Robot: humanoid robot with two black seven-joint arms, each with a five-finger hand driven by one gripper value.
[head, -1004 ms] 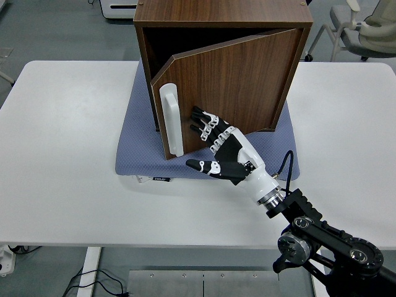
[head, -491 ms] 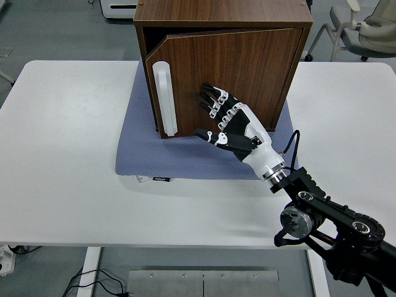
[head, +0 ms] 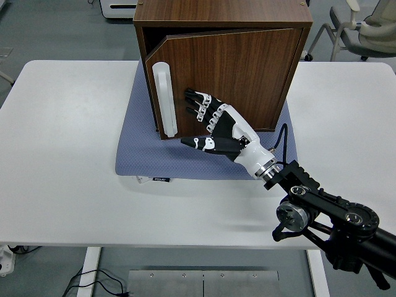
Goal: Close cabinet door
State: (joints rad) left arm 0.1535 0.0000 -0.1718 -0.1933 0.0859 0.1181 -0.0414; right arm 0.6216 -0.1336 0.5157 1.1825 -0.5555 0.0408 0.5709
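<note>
A dark wooden cabinet (head: 223,15) stands on a blue mat (head: 145,148) at the back middle of the table. Its door (head: 238,77) is swung nearly shut, with only a thin dark gap along the top left. A white vertical handle (head: 165,99) sits at the door's left edge. My right hand (head: 207,120) is open, its fingers (head: 197,105) spread flat against the door front just right of the handle, and the thumb points left below them. The left arm does not show.
The white table (head: 68,154) stretches wide on both sides of the mat. An office chair (head: 365,28) stands off the table at the back right. A white unit (head: 117,7) shows on the floor behind the cabinet.
The door has swung from well ajar to nearly shut. My right hand rose with it, then slid left along the door front toward the handle.
</note>
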